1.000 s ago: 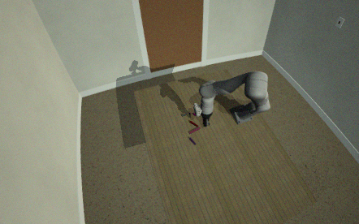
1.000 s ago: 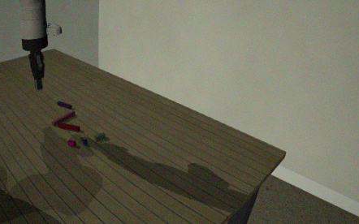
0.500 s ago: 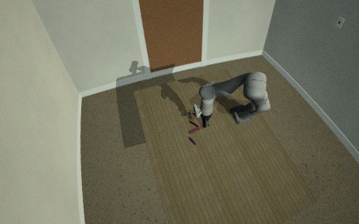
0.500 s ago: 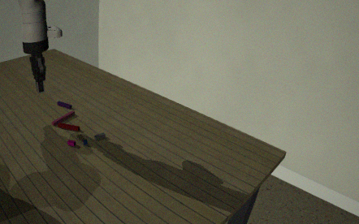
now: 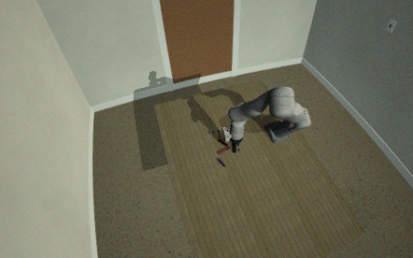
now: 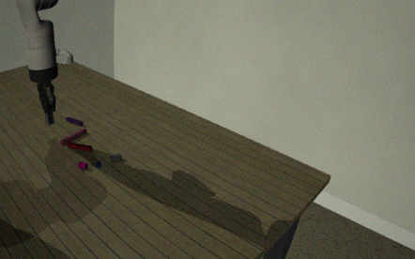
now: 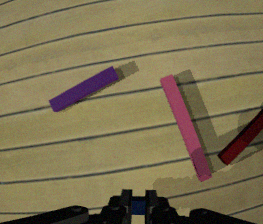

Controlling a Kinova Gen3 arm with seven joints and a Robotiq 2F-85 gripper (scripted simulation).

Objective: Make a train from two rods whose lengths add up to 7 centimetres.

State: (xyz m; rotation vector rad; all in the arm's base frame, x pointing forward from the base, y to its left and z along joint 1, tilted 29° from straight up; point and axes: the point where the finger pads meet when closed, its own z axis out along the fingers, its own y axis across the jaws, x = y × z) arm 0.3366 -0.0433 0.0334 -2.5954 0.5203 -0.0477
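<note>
A small blue rod (image 7: 136, 205) is held in the pincer (image 7: 135, 204) near the purple rod (image 7: 85, 88); no train is made yet.

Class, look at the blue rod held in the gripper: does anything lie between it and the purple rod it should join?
Nothing visible does. From the gripper holding the blue rod, only bare table leads to the purple rod. The pink rod and red rod lie off to one side, apart from it.
</note>
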